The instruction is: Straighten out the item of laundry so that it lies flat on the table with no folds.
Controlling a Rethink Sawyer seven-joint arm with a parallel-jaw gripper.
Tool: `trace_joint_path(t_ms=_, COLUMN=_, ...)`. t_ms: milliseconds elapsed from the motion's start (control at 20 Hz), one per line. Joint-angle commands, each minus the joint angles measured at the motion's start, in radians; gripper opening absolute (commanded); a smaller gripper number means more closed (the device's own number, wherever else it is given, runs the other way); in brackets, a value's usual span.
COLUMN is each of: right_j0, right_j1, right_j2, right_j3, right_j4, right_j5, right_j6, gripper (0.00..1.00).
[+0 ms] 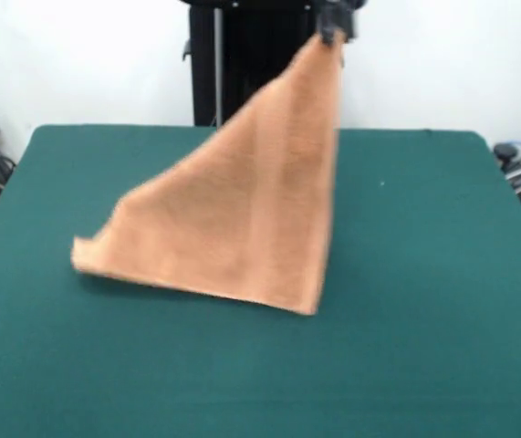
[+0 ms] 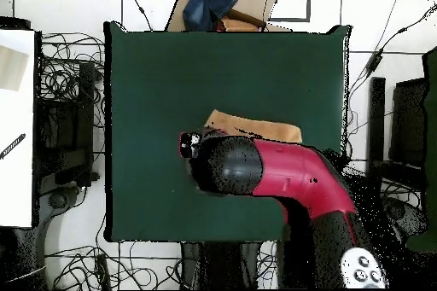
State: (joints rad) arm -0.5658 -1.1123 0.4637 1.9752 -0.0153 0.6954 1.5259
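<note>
The peach-orange towel [image 1: 242,224] hangs by one corner from my gripper [image 1: 331,29] at the top of the front view. It spreads down in a triangle, and its lower edge rests on the dark green table [image 1: 424,274] near the middle. The gripper is shut on the towel's top corner. In the overhead view my red and black arm [image 2: 282,172] covers most of the towel [image 2: 252,125]; only a strip shows beyond it. The gripper itself is hidden under the arm there.
The black pedestal [image 1: 242,64] stands behind the table's far edge. Cables and dark equipment [image 2: 68,125] lie around the table's sides. A cardboard box with blue cloth [image 2: 224,4] sits beyond the table's far edge in the overhead view.
</note>
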Motion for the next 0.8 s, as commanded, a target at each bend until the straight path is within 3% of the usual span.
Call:
trace_joint_path(t_ms=50, right_j0=0.113, right_j1=0.036, right_j2=-0.071, right_j3=0.014, right_j4=0.032, right_j5=-0.041, right_j6=0.299, gripper=0.00)
trace_joint_path(t_ms=800, right_j0=0.156, right_j1=0.028, right_j2=-0.119, right_j3=-0.044, right_j4=0.070, right_j5=0.028, right_j6=0.267, gripper=0.00)
